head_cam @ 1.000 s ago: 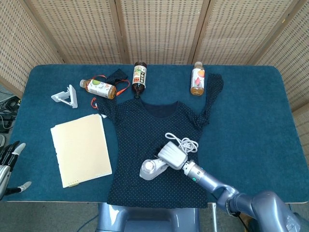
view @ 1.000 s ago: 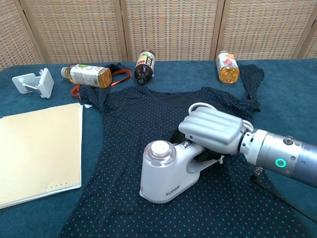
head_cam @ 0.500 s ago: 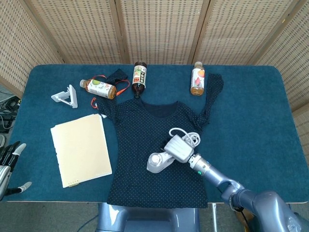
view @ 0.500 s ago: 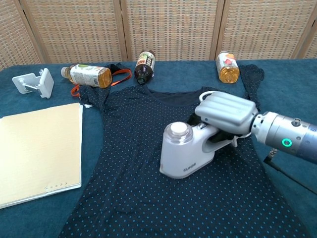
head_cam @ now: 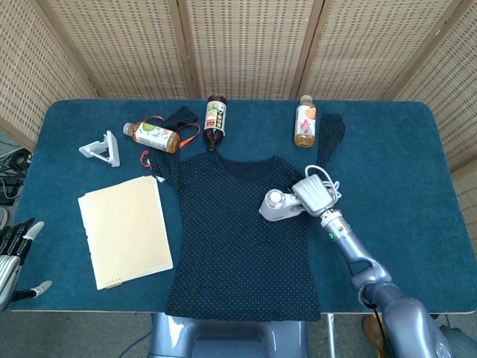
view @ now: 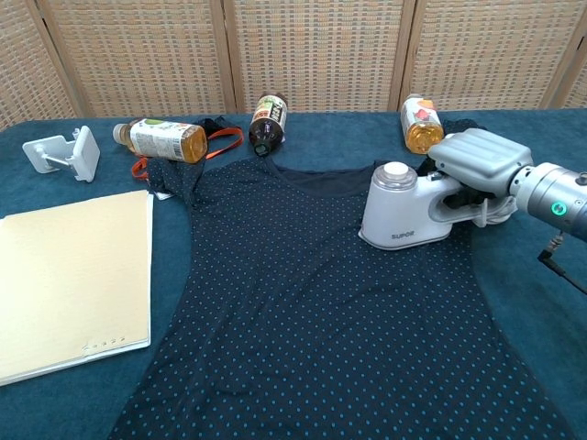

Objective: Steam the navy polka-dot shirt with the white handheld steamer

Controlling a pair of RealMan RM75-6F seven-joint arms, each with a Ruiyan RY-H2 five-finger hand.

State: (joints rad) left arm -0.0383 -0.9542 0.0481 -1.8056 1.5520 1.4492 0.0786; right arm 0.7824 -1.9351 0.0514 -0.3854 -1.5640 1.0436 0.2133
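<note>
While the left hand (head_cam: 16, 257) hangs off the near left corner of the table (head_cam: 387, 160), fingers apart and holding nothing, it is well apart from the work; the right hand (view: 477, 163) is the one that matters and is by far the nearer to the shirt.

From the near edge, the navy polka-dot shirt (head_cam: 238, 239) lies flat with its hem toward the robot and its neckline toward the far edge, so its long axis runs near to far. One sleeve trails off toward the far right, the other toward the far left.

On the shirt's right shoulder area, the white handheld steamer (view: 404, 213) sits with its base on the cloth. The right hand wraps the handle from the right side. The steamer's long axis runs left to right across the shirt: handle toward the table's right edge, rounded head toward the shirt's middle. So the bulk of the shirt lies to the left of and nearer than the hand, and I judge any further pass would have to travel that way. The white cord (head_cam: 326, 177) is bunched just behind the hand.

Beyond the neckline, three bottles lie near the far edge.
</note>
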